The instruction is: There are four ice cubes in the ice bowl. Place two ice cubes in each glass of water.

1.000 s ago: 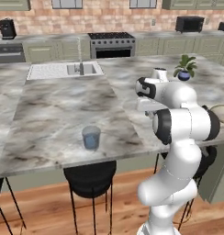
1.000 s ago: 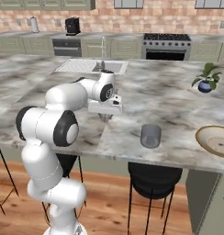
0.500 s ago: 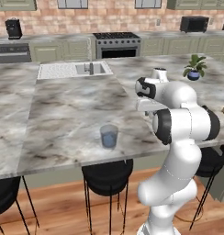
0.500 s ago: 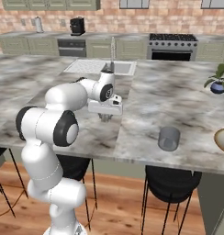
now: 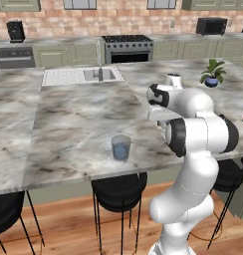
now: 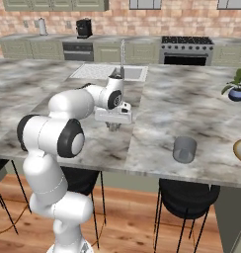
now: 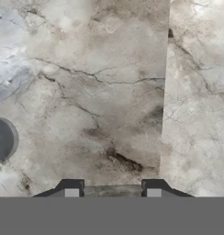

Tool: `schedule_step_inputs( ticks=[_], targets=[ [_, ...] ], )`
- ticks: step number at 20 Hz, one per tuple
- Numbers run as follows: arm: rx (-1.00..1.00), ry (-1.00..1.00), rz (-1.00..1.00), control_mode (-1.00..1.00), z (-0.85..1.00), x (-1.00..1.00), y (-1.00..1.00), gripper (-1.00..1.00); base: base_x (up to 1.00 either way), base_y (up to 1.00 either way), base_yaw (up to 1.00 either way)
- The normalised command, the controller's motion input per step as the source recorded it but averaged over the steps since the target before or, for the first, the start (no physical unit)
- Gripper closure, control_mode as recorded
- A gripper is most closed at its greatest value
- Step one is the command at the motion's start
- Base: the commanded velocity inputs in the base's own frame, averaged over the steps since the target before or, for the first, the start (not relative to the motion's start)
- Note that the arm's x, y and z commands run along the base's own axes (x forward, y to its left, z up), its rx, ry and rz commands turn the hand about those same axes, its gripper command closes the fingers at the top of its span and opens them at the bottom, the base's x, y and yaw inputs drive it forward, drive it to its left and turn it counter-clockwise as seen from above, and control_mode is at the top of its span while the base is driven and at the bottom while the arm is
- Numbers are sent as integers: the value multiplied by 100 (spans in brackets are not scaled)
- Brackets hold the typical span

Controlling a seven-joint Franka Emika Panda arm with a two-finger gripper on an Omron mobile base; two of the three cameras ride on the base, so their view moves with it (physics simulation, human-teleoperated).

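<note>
- A glass of water [image 5: 121, 147] stands upright on the marble bench [image 5: 73, 119], near its front edge, with bluish water inside.
- From the right base camera a second glass [image 6: 184, 149] sits to the right of the arm, close to the front edge of the bench [image 6: 191, 108].
- In the hand view the glass [image 7: 1, 139] shows as a dark round rim at the far left edge, cut off by the frame, with a bit of blue inside.
- The jaws [image 7: 112, 193] hang over bare marble, with the glass well off to one side of them and nothing between the fingertips [image 7: 71, 191].
- The jaws stand apart, holding nothing.
- In the right base view the jaws [image 6: 113, 126] point down at the bench, well above its surface, beside a seam between two marble slabs.
- The edge of the ice bowl [image 6: 240, 150] shows at the right border of the right base view, tan with a golden rim, well apart from the jaws; I cannot tell what lies in it.
- A small plant in a blue pot [image 5: 212, 74] stands farther back on the bench.
- A sink with a tap [image 5: 96, 74] is set into the far side of the bench.
- Black stools [image 5: 118, 191] stand under the front edge.
- A stove [image 5: 127, 47] stands against the brick back wall.
</note>
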Motion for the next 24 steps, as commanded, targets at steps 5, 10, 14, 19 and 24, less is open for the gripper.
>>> schedule_step_inputs(
  ticks=[5, 10, 14, 19, 24],
  targets=[
    [0, 0, 0, 100, 0, 0, 0, 100, 0, 0, 0],
    [0, 0, 0, -100, 0, 0, 0, 100, 0, 0, 0],
    [0, 0, 0, -100, 0, 0, 0, 100, 0, 0, 0],
    [0, 0, 0, -100, 0, 0, 0, 100, 0, 0, 0],
    [1, -1, -1, -100, 0, -2, 43, 100, 0, 0, 0]
  ],
)
